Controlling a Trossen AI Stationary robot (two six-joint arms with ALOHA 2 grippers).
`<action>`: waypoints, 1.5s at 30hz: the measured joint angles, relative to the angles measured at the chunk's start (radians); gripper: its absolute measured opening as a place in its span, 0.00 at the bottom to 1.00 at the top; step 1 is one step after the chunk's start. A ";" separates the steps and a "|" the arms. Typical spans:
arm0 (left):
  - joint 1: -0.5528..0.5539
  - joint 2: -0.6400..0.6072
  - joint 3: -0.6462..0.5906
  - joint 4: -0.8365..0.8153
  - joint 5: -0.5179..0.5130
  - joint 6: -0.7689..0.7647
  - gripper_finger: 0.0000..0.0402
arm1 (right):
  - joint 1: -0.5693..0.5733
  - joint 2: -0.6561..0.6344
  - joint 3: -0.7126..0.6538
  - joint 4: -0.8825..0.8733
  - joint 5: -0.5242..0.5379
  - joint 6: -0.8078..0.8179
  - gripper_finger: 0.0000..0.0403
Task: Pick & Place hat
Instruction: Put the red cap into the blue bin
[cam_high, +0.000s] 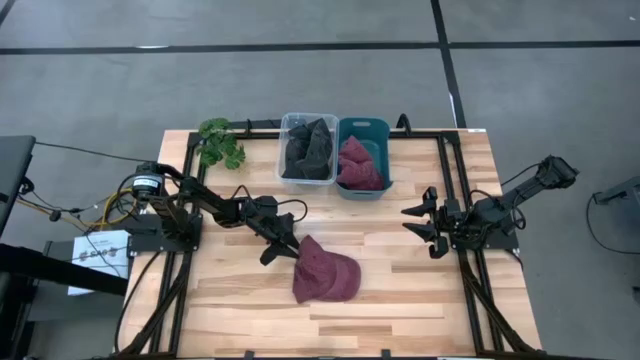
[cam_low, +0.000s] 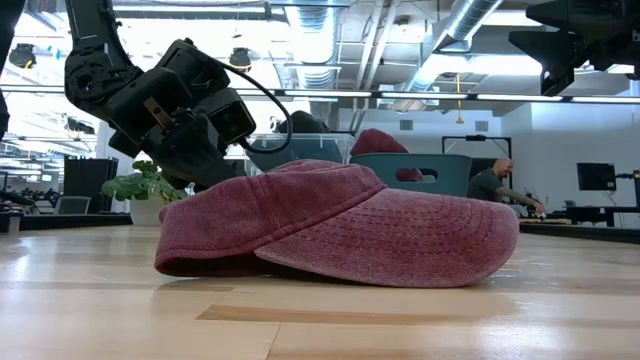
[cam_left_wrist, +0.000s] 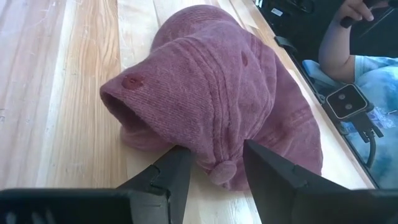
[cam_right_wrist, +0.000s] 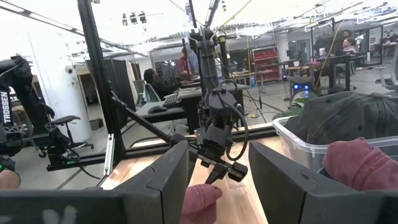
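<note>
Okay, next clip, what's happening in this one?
The left gripper is at the edge of a maroon cap lying on the wooden table, its jaws open on either side of the cap's top button and not yet closed. The right gripper waits open at the table's right side. Behind, a clear bin holds dark hats and a teal bin holds maroon ones.

From overhead we look straight down on the whole table (cam_high: 400, 290). At tabletop height we face the room, very close to the red cap (cam_low: 340, 225) (shared with the overhead and both wrist views). The right wrist camera faces the left arm (cam_right_wrist: 214, 124).
</note>
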 joint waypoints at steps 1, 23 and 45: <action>0.000 0.000 0.000 0.002 0.000 0.000 0.36 | 0.000 0.000 0.000 0.000 0.000 0.000 0.40; -0.023 0.000 0.016 0.070 0.063 0.003 0.36 | 0.000 0.000 0.000 0.000 0.000 0.000 0.40; -0.024 -0.001 0.078 0.069 -0.012 0.064 0.03 | 0.000 0.000 0.000 0.000 0.000 0.000 0.40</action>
